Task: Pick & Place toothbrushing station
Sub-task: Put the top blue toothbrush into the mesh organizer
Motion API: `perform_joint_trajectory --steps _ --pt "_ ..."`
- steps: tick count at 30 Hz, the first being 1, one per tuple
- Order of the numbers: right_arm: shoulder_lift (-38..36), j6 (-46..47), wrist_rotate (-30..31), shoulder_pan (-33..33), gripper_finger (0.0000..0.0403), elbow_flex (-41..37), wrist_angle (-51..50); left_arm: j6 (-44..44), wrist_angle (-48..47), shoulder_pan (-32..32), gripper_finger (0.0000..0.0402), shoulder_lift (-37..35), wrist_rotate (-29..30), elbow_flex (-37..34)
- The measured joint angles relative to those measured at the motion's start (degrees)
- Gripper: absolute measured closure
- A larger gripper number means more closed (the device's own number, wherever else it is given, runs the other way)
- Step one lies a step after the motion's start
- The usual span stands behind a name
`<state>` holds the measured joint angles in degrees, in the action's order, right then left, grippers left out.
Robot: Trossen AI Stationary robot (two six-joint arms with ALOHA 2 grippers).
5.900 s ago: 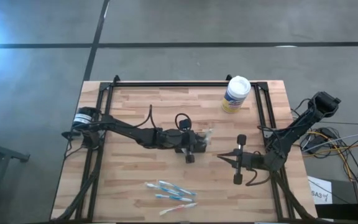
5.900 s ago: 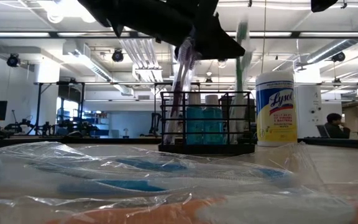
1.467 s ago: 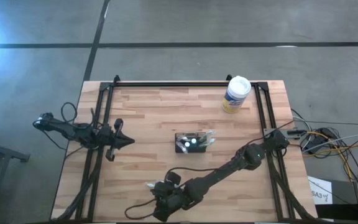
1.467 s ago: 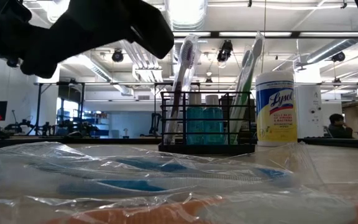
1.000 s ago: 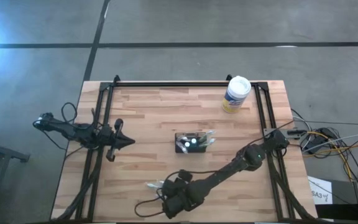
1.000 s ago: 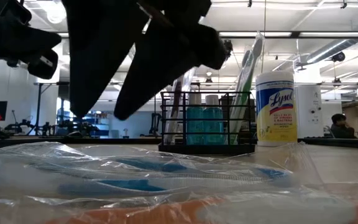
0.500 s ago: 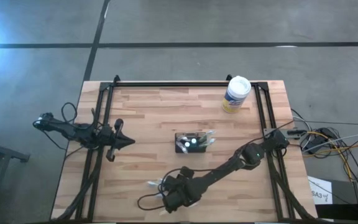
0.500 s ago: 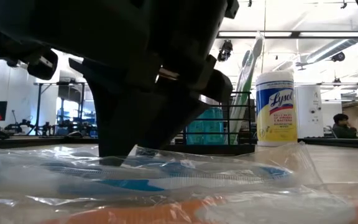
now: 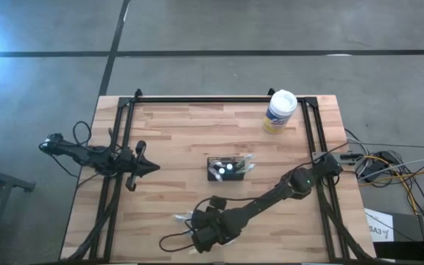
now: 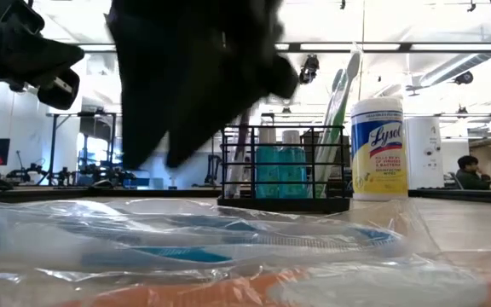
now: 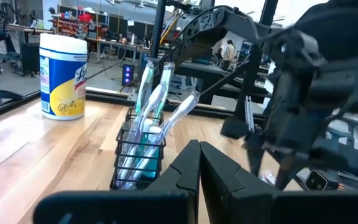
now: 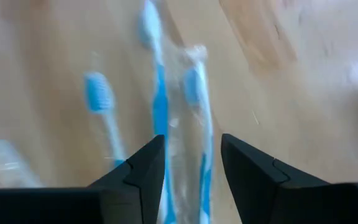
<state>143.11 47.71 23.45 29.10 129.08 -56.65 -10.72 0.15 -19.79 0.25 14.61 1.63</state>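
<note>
The station (image 9: 228, 168) is seen near the middle of the table (image 9: 175, 132), upright, as a black wire holder with toothbrushes leaning out of its top and two teal bottles inside; in the low view (image 10: 284, 169) these stand behind its bars. A canister (image 9: 279, 112) is placed beyond the station, toward the far right corner, well apart from it.

The right gripper (image 9: 197, 224) is reached out to the near side of the station, close to the table's front edge, above a cluster of wrapped brushes (image 9: 186, 218). In its wrist view the fingers (image 12: 143, 171) are spread, and a clear-wrapped blue brush (image 12: 188, 134) is seen in the gap between them; whether the wrap is touched cannot be told. A second wrapped blue brush (image 12: 104, 109) lies just beside it.

The left gripper (image 9: 153, 167) is held to the left of the station, well apart from it, over the table's left rail. In its wrist view the fingers (image 11: 185, 171) are pressed together with nothing between them, pointed toward the station (image 11: 143, 155).
</note>
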Motion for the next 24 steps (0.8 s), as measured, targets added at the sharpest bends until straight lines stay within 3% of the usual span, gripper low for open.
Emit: perform_joint_trajectory --steps 5,8,18,24 --pt "-0.30 -4.28 -1.02 0.31 0.0256 2.39 -0.40 -0.52 -0.03 0.00 0.0390 0.00 -0.07 -0.01" --pt "-0.24 -4.41 -4.97 -0.59 0.0252 2.19 -0.12 -0.51 -0.03 -0.02 0.0390 0.00 -0.09 0.00" --pt "-0.09 -0.53 -12.02 -5.19 0.0200 -2.63 -0.06 -1.01 -0.11 0.00 0.0390 0.00 -0.33 0.02" --pt "-0.02 -1.60 -15.61 -6.24 0.0204 -5.72 0.51 -1.05 -0.16 -0.02 0.0390 0.00 -0.44 -0.01"
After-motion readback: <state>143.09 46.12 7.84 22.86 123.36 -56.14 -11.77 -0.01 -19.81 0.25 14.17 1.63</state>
